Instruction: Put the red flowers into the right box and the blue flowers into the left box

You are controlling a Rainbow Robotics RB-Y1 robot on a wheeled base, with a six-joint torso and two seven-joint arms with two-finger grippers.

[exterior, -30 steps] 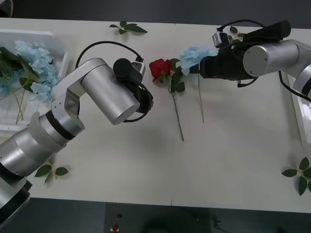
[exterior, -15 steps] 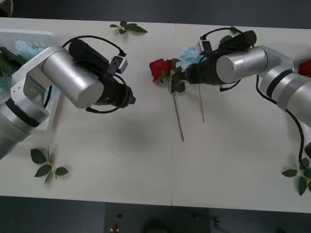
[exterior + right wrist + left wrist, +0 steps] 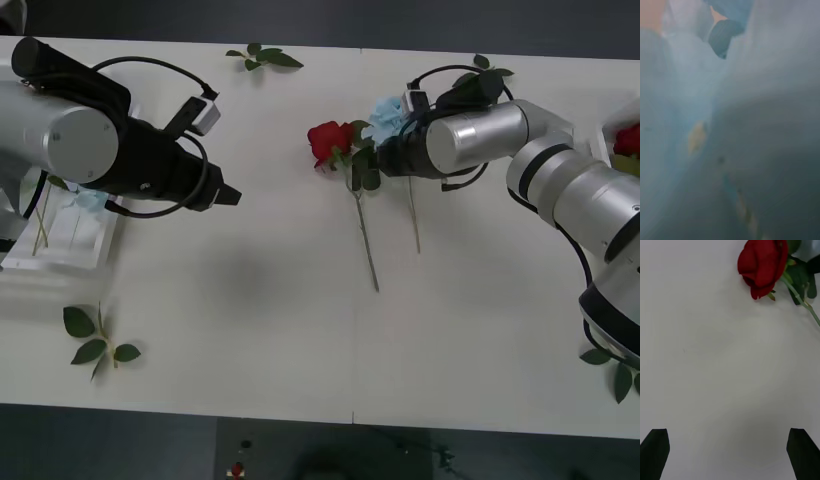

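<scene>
From the front view I have the right hand [image 3: 392, 150] buried in the head of a blue flower [image 3: 386, 115] near the middle of the tabltop's far half; whether it has closed on anything I cannot tell from here. Just beside it lies a red rose [image 3: 328, 140], its stem running toward me. The left hand [image 3: 226, 194] hangs over bare tabletop [image 3: 300, 330], well apart from the rose, fingers pointing toward it. The left box [image 3: 60, 240] sits at the left edge behind that arm, with stems and a bit of blue bloom showing inside. At the far right edge I see a sliver of the right box [image 3: 603, 135] with red in it.

The right wrist view is pale blue petals pressed against the lens, so the grip there stays unknown.

The left wrist view shows my left fingers [image 3: 655, 450] spread wide at both corners, holding nothing, the rose ahead.

I judge sorting is well along: one blue and one red left on the tabletop
</scene>
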